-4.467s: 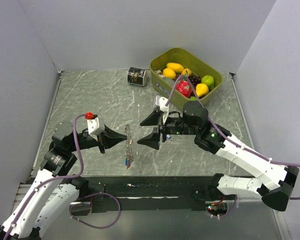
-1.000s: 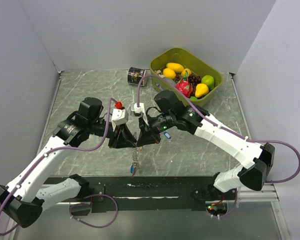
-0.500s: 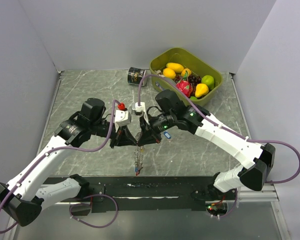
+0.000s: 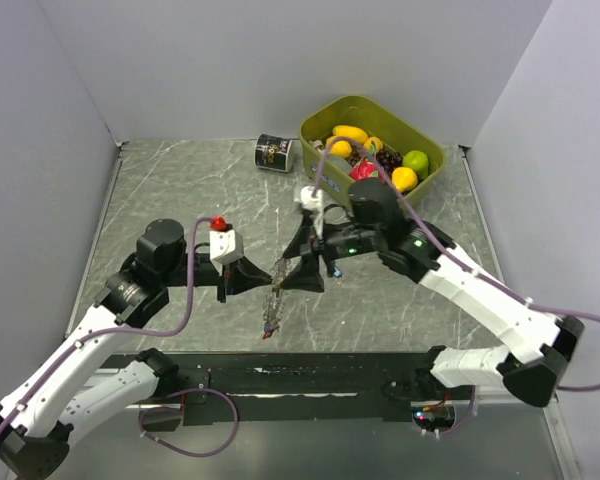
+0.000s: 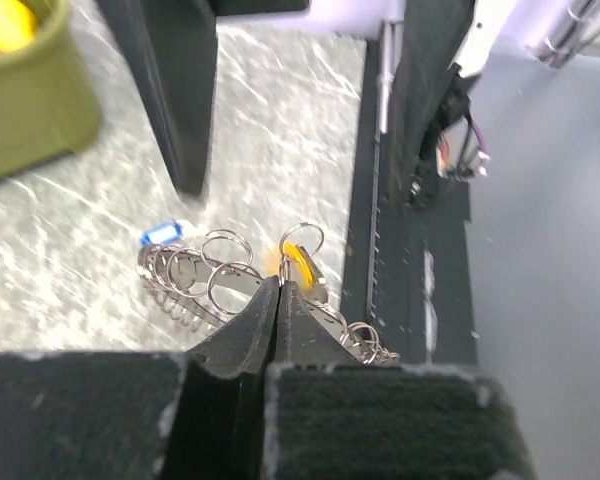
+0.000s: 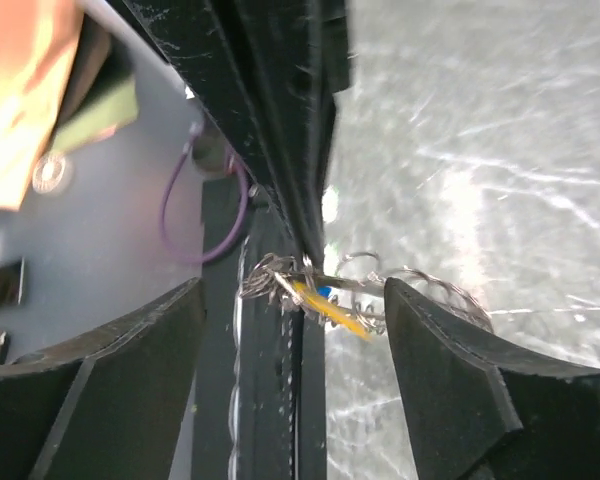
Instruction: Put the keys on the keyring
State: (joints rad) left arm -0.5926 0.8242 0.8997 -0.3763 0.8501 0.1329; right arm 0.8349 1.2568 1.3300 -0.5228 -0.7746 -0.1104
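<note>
Keyring [image 5: 195, 275] pinched at left claw [image 5: 278, 284] tips; right claw [image 6: 292, 300] spread.

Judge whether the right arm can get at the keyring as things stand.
Probably yes. The right gripper stands open close beside the keyring, which hangs from the shut left gripper. In the right wrist view the ring shows between its fingers, with nothing else in the way.

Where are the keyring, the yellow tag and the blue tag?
keyring [image 5: 194, 276]: left wrist view, coiled loops.
yellow tag [image 5: 296, 264]: left wrist view, its middle.
blue tag [image 5: 160, 234]: left wrist view, flat face.
</note>
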